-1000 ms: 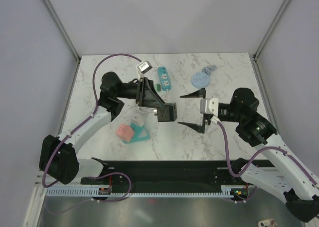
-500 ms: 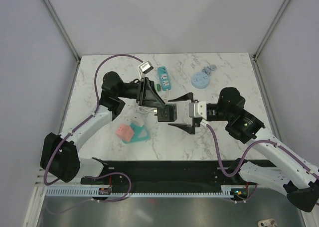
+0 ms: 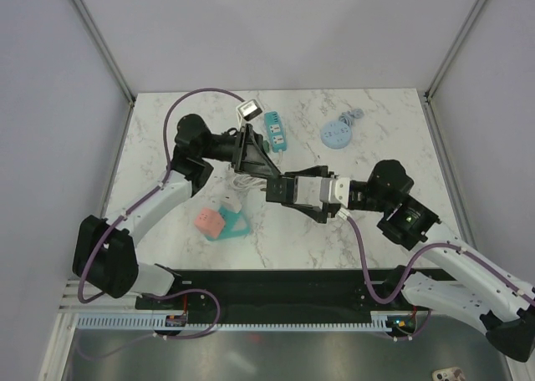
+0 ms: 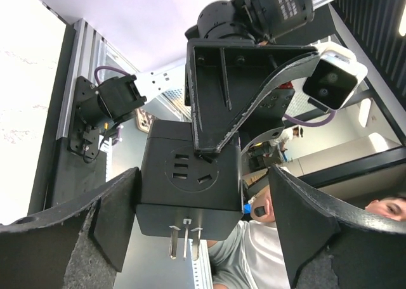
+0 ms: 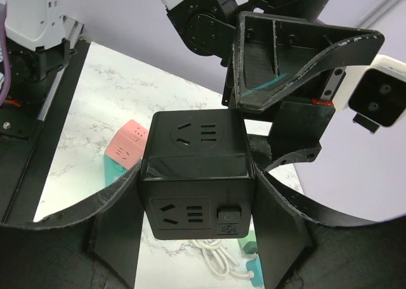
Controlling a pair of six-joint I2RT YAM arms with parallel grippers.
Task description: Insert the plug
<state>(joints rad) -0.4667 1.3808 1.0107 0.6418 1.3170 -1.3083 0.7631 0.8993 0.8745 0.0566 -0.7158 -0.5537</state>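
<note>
The black socket cube [image 5: 198, 175] hangs above the table [image 3: 393, 114], mid-field between the two arms. The right hand [image 3: 294, 194] is clamped flat on two opposite side faces. The left hand [image 3: 261, 165] is at the cube's back, but it is wide open and not gripping. The cube looks like rigid, fairly light moulded plastic with smooth faces that could slip. It is probably best held on plain opposite sides, clear of the metal prongs [image 4: 183, 239] on the side facing the left arm, which may bend, and of the rocker switch [image 5: 228, 222]. By count there is one black cube, one pink socket cube [image 3: 209, 220], one teal power strip [image 3: 275, 132], one coiled white cable [image 3: 242, 181] and two hands.
</note>
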